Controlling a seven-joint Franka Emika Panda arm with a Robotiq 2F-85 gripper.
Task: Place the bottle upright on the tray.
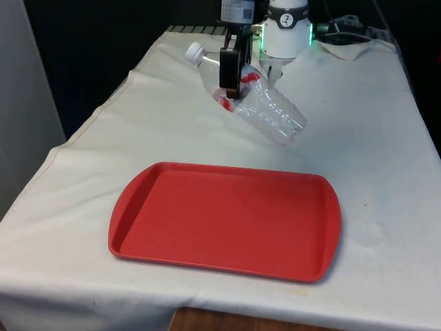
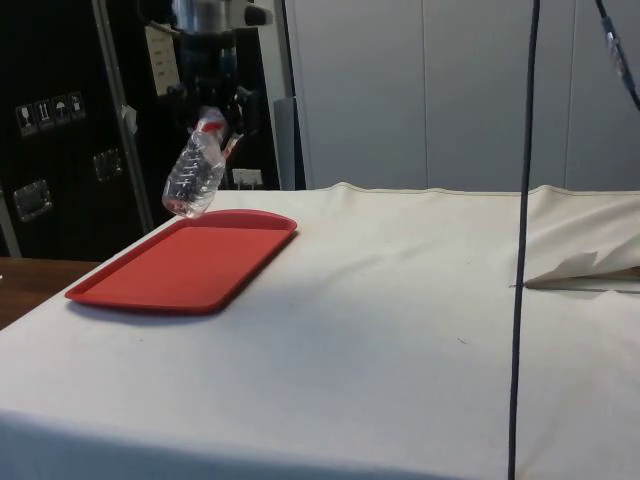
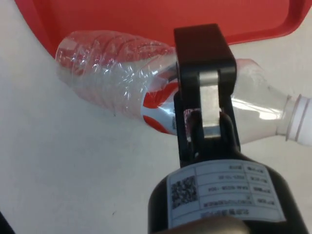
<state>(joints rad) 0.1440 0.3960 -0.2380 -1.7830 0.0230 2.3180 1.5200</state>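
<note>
White cloth [image 1: 386, 138] covers the table, with black curtains at the far end. In the front view a red tray [image 1: 227, 219] lies flat at the near middle, nothing in it. Beyond it, in the air, hangs the bottle [image 1: 265, 107]: clear ribbed plastic, crumpled, with a red-and-white label about its middle and a white cap [image 1: 196, 50]. It is tilted, cap up and toward the front view's left, base down and toward the front view's right, above the cloth just past the tray's far edge. The gripper [image 1: 231, 76] is clenched on it near the label, one black finger crossing in front of the bottle's upper half.

From the side, dark cabinets stand behind. The tray [image 2: 185, 268] sits near the table's corner. The bottle [image 2: 196, 175] hangs base down below the gripper [image 2: 215, 125], which grasps it at the labelled part; the base shows above the tray's far rim, clear of it. A black cable [image 2: 522, 240] hangs in front of the camera.

At the wrist, the gripper [image 3: 204, 109] clamps the bottle [image 3: 117, 80] across its label, fingers [image 3: 202, 63] on either side. The neck, with its ring, juts out one side; the ribbed body reaches out the other, over the cloth and the tray [image 3: 146, 19] edge.
</note>
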